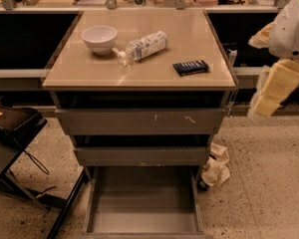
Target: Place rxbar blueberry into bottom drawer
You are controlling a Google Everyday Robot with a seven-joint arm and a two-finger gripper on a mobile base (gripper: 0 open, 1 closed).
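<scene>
The tabletop (pixel 139 71) holds the snack bar (pixel 190 67). Beneath it, the bottom drawer (pixel 144 203) stands open to receive the bar. Your claw (pixel 271 91) hangs to the right of the tabletop, and I cannot tell its state.

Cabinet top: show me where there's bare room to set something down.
Free: the front-left of the cabinet top, in front of the bowl and left of the rxbar blueberry; also the bottom drawer floor. Crowded: the middle band around the pump bottle. The gripper hangs beyond the right edge.
</scene>
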